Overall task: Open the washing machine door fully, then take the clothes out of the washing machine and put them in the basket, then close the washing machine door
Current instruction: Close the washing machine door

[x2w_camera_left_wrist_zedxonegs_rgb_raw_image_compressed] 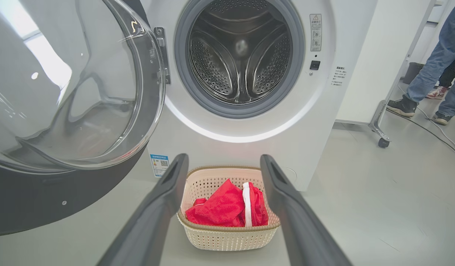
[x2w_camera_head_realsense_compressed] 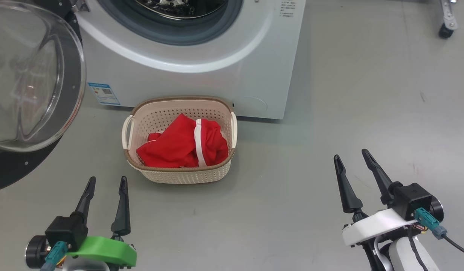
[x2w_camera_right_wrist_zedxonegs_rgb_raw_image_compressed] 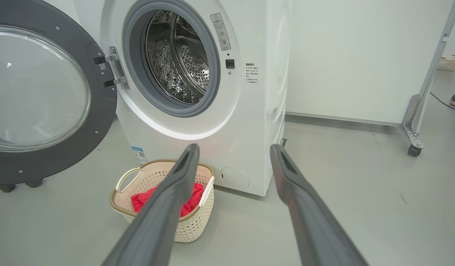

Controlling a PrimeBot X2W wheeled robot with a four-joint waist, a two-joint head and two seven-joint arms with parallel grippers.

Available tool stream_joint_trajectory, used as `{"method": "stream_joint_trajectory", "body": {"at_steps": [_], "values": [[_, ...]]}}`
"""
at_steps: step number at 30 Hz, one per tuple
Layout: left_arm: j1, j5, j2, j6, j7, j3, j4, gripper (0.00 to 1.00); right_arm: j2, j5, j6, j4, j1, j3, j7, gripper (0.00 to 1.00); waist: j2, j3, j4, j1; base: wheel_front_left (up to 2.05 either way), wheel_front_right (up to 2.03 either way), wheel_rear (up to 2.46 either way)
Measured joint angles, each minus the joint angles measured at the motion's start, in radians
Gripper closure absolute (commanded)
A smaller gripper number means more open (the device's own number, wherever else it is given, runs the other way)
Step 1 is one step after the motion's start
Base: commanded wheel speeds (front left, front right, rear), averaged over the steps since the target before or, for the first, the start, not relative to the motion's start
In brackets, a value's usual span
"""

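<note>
Red clothes (x2w_camera_head_realsense_compressed: 179,145) heaped in basket (x2w_camera_head_realsense_compressed: 186,175) on floor, just before washing machine (x2w_camera_head_realsense_compressed: 217,82). Door (x2w_camera_head_realsense_compressed: 28,82) swung wide. Left gripper (x2w_camera_head_realsense_compressed: 107,178), right gripper (x2w_camera_head_realsense_compressed: 349,153): fingers apart, empty.

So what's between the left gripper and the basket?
Nothing but bare floor lies between the left gripper and the basket, as the head view shows.

Lab-like test bay: washing machine (x2w_camera_right_wrist_zedxonegs_rgb_raw_image_compressed: 249,122) on bare grey floor (x2w_camera_head_realsense_compressed: 348,94), white partition (x2w_camera_right_wrist_zedxonegs_rgb_raw_image_compressed: 360,55) on castors (x2w_camera_right_wrist_zedxonegs_rgb_raw_image_compressed: 413,149), loose cable (x2w_camera_left_wrist_zedxonegs_rgb_raw_image_compressed: 421,126).
</note>
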Motion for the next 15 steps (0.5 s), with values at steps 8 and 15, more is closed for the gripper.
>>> {"method": "stream_joint_trajectory", "body": {"at_steps": [8,15], "values": [[-0.016,-0.01,0.0,0.009,0.0,-0.014,0.001,0.0,-0.013,-0.016,0.0,-0.002,-0.001,0.015,0.0,0.0,0.0,0.018,0.093,0.0,0.0,0.0,0.0],[-0.021,-0.017,0.0,0.022,0.0,-0.019,0.001,0.0,-0.02,-0.023,0.006,0.006,-0.002,0.023,0.0,0.0,0.0,0.023,0.185,0.0,0.0,0.0,0.0]]}}
